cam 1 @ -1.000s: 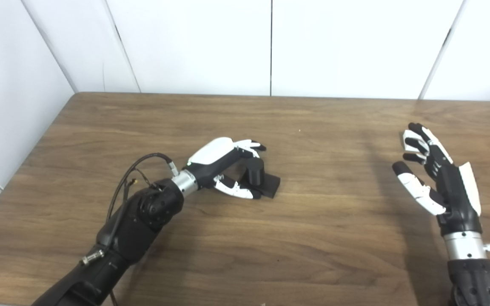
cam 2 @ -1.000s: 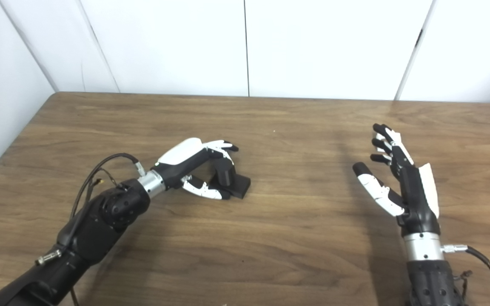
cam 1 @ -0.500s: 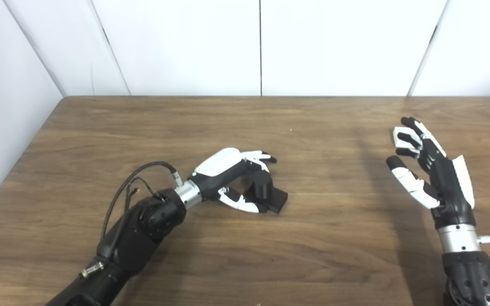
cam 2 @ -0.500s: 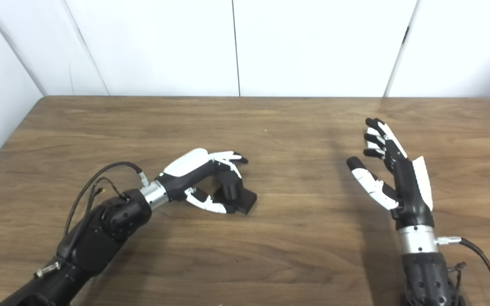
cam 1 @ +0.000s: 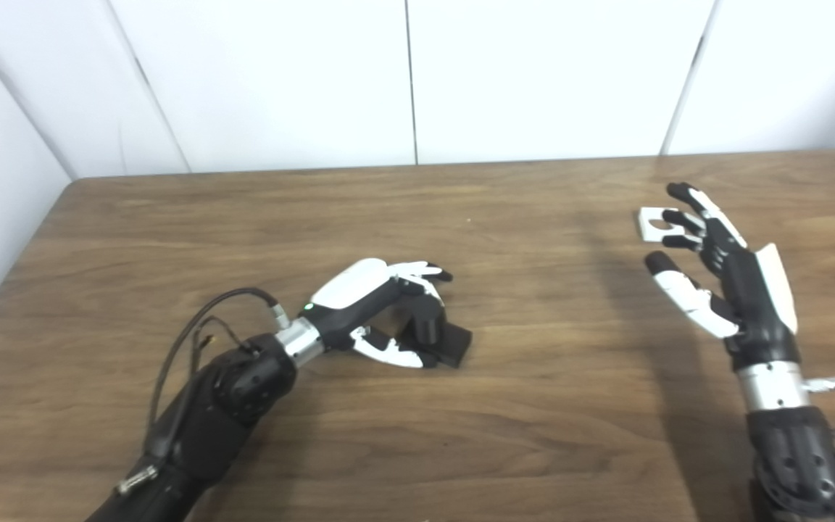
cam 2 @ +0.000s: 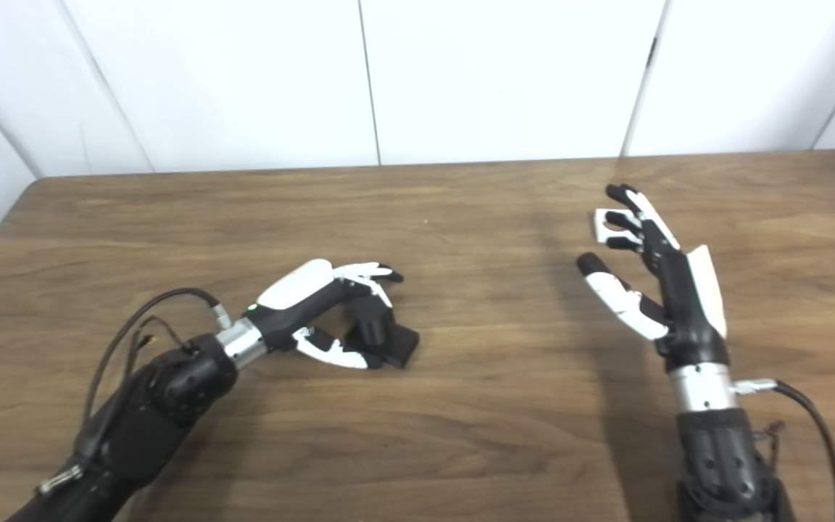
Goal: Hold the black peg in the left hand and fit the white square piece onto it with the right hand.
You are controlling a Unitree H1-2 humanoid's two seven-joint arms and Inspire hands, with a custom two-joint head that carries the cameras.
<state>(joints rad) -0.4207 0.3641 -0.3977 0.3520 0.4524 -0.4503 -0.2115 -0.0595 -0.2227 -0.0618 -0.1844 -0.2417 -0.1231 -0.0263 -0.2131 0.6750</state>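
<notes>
The black peg (cam 1: pixel 426 324) stands on its square base on the wooden table (cam 1: pixel 533 413), left of the middle. My left hand (cam 1: pixel 363 293) lies over it, fingers reaching across the peg's top and thumb by the front of the base, so it is part open around the peg. The white square piece (cam 1: pixel 653 224) with a round hole lies flat on the table at the far right. My right hand (cam 1: pixel 733 286) is open, palm facing left and fingers spread. Its fingertips hang just in front of the white piece and cover its right edge.
White wall panels (cam 1: pixel 403 80) close off the table's far edge and left side. Cables (cam 1: pixel 193 341) loop from my left wrist, and one (cam 2: pixel 802 413) runs from my right wrist. Bare wood lies between the two hands.
The camera has swung to the right, so the whole picture has shifted. More of the white piece shows beside my right fingertips. My left hand stays part open around the peg.
</notes>
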